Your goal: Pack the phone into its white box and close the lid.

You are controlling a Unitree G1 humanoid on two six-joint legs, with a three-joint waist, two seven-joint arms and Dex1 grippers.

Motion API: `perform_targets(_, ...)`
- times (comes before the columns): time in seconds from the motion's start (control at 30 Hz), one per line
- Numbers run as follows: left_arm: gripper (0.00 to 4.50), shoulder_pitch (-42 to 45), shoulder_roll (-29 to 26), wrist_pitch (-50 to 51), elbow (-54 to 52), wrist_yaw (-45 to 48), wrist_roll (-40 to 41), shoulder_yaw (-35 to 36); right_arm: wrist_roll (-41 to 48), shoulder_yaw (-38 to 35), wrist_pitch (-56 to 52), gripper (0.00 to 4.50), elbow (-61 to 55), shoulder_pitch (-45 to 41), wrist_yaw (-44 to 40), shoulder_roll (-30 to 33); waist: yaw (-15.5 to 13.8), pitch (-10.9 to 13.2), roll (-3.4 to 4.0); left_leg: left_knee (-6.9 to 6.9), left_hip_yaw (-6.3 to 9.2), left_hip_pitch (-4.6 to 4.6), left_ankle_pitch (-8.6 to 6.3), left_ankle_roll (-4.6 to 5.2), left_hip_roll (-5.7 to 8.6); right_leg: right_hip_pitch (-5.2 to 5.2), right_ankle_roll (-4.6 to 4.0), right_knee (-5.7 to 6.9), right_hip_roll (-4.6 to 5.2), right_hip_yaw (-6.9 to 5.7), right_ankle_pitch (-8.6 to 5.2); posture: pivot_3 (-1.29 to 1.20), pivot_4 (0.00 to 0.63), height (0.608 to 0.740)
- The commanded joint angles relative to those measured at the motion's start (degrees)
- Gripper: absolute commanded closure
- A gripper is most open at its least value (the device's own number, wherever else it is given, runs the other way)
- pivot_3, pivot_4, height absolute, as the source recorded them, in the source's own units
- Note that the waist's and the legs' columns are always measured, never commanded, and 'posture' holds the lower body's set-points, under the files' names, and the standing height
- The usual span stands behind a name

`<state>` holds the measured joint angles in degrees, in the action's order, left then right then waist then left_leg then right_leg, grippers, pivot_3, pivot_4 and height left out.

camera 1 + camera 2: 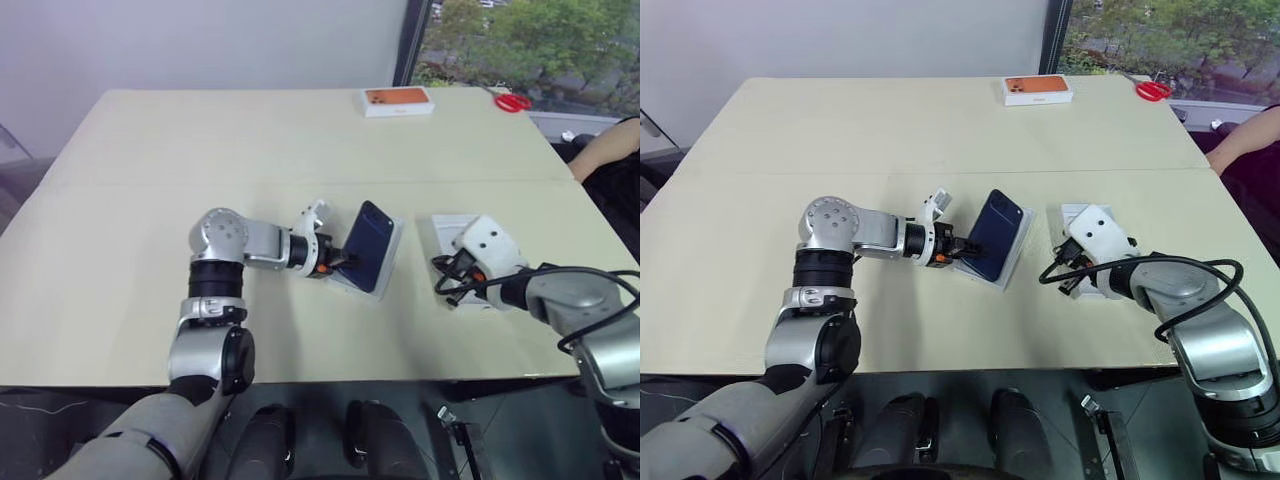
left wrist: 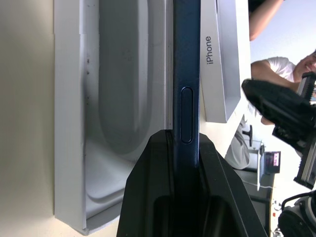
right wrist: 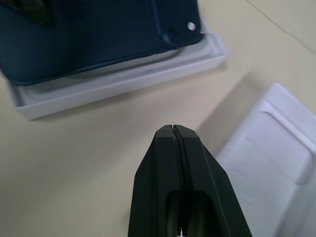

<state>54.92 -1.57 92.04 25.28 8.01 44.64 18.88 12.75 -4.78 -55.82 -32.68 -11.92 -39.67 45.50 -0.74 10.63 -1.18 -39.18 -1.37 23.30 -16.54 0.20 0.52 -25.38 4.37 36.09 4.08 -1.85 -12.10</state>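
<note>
From the head views, the left gripper (image 1: 338,263) holds the phone (image 1: 367,245) by one thin edge, with its jaws clamped on it. The phone is tilted up, its low edge sitting in the white box (image 1: 392,250), near the middle of the surface (image 1: 150,220). The right gripper (image 1: 447,283) waits to the side, over the lid (image 1: 445,228). Far back sit an orange-pictured box (image 1: 397,100) and red scissors (image 1: 512,101). A person's arm (image 1: 600,150) shows at the right edge.

The left wrist view looks along the phone's side. You can see a side button (image 2: 187,114) just above the black fingers (image 2: 148,197). The box's inside has a smooth oval dip. A word is printed on a white box side (image 2: 213,59) behind the phone.

The right wrist view shows the right jaws pressed together, holding nothing. It also shows the phone's back and its camera corner (image 3: 180,27) over the box, which the left wrist view does not.

The phone looks stiff, smooth and slippery, and it could crack. I think it is best held by its long edges and let down slowly. The lid looks light and easy to bend, so it is best held by its walls.
</note>
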Motion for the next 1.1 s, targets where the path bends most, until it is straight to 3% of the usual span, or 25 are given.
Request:
perform_targets(0.03, 4.49, 2.5, 0.3, 0.4, -0.2, 2.1, -0.3, 0.5, 1.7, -0.6, 1.5, 4.50, -3.8, 0.8, -0.8, 1.0, 0.0, 0.0, 0.00, 0.00, 0.00, 0.00, 0.00, 0.00, 0.00, 0.00, 0.00, 0.00, 0.00, 0.00, 0.00, 0.00, 0.150, 0.740)
perform_targets(0.47, 4.49, 2.8, 0.8, -0.9, 1.4, 5.4, -3.0, -0.6, 2.8, -0.2, 1.2, 4.50, -4.0, 0.7, 0.5, 1.2, 0.0, 0.0, 0.00, -0.01, 0.00, 0.00, 0.00, 0.00, 0.00, 0.00, 0.00, 0.01, -0.01, 0.00, 0.00, 0.00, 0.150, 0.740)
perform_targets(0.77, 0.18, 2.7, -0.4, -0.3, -0.2, 8.5, -3.6, -1.8, 3.1, 0.1, 1.0, 4.50, -4.4, 0.5, 0.9, 1.1, 0.0, 0.0, 0.00, -0.02, 0.00, -0.01, 0.00, 0.00, 0.00, 0.01, 0.00, 0.02, -0.01, 0.00, 0.00, 0.00, 0.150, 0.740)
perform_targets(1.1, 0.07, 2.1, -12.5, 0.5, -7.9, 13.8, 4.5, -5.9, 3.9, 0.5, 1.4, 4.50, -3.9, -0.4, 0.9, 1.7, 0.1, 0.0, 0.01, -0.03, 0.00, -0.05, 0.00, -0.01, -0.12, 0.03, -0.01, 0.04, -0.11, 0.02, 0.00, 0.00, 0.150, 0.740)
